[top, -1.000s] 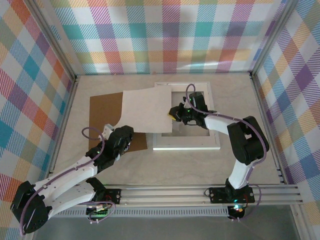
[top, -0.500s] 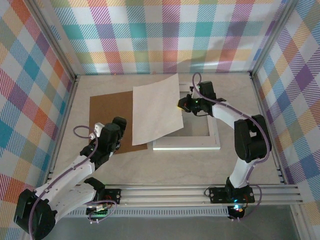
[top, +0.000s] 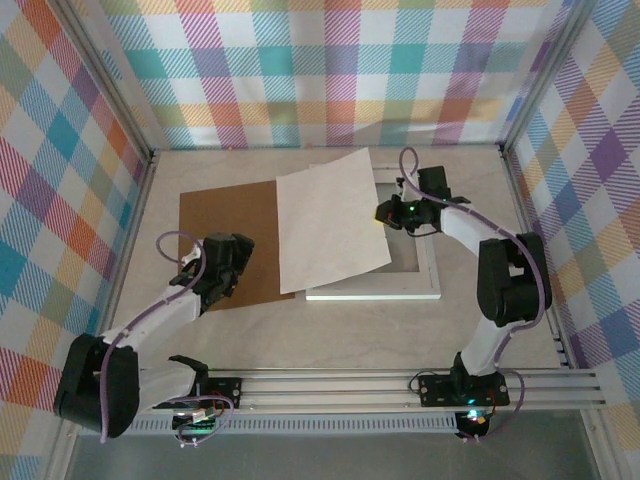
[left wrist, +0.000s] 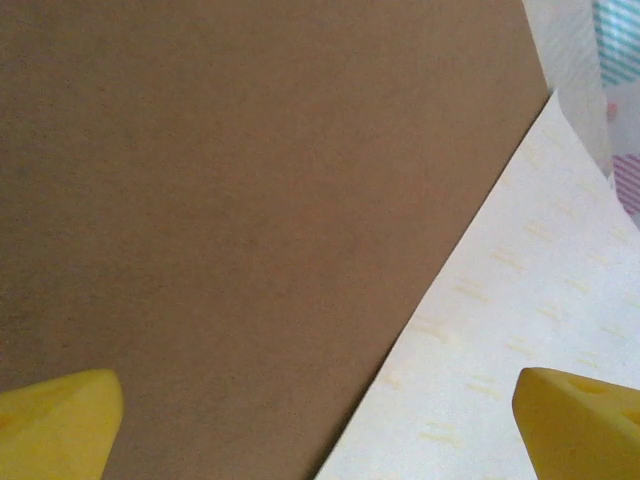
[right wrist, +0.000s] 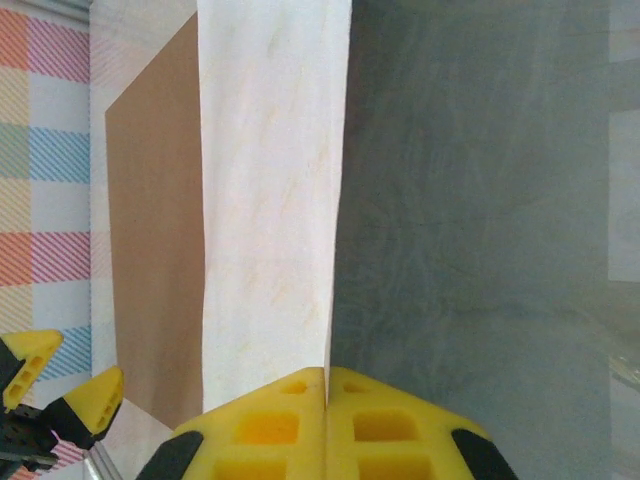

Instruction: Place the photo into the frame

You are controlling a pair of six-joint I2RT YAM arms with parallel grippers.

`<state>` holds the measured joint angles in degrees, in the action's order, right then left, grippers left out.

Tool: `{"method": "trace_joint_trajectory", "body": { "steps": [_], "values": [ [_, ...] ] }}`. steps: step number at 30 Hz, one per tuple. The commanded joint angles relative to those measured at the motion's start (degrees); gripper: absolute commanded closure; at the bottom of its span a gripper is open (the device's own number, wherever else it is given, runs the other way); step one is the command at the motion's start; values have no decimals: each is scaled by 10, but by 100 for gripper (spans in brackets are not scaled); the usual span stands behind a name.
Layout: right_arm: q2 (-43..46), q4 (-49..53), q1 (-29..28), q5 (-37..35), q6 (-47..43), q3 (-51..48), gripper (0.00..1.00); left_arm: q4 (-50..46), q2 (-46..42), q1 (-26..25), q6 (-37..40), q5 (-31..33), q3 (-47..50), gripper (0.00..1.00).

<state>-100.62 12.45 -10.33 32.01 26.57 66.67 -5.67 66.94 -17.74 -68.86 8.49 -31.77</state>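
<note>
Pinching the right edge of the photo (top: 330, 225), the right claw (top: 385, 212) has its yellow fingers (right wrist: 265, 425) pressed together on the sheet, which hangs over the left part of the frame (top: 370, 293) with its plain off-white side up. The sheet sits askew to the frame. Its far corner passes the frame's far edge, and its left part overhangs the brown backing board (top: 225, 215).

The left claw (top: 225, 258) stands with its jaws wide apart and holds nothing. It hovers over the board, just beside the photo's near-left edge.

The step appears to be laying the print into the frame, and it looks about half done. To do it well, the right arm should turn the sheet until its edges run parallel to the frame's. It should then shift the sheet right so that no part overhangs the board. The right edge should go down first and the rest settle onto the pane (right wrist: 480, 200).

The paper looks limp and is held at one edge, so slow travel matters. The left claw could steady the free side. The right claw should let go only once the sheet lies flat on the pane (top: 350, 330).
</note>
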Motion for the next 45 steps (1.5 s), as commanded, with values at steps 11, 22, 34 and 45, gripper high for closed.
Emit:
{"method": "trace_joint_trajectory", "body": {
  "steps": [11,22,34,45],
  "values": [
    [73,64,63,-24,-114,-44,100,44,52,11,62,-73,-56,0],
    [75,82,97,-48,-139,-38,100,44,70,12,73,-95,-63,0],
    [68,105,108,-53,-156,-26,100,37,80,15,83,-109,-71,0],
    [60,113,109,-55,-193,-2,100,39,90,16,86,-117,-74,0]
  ]
}}
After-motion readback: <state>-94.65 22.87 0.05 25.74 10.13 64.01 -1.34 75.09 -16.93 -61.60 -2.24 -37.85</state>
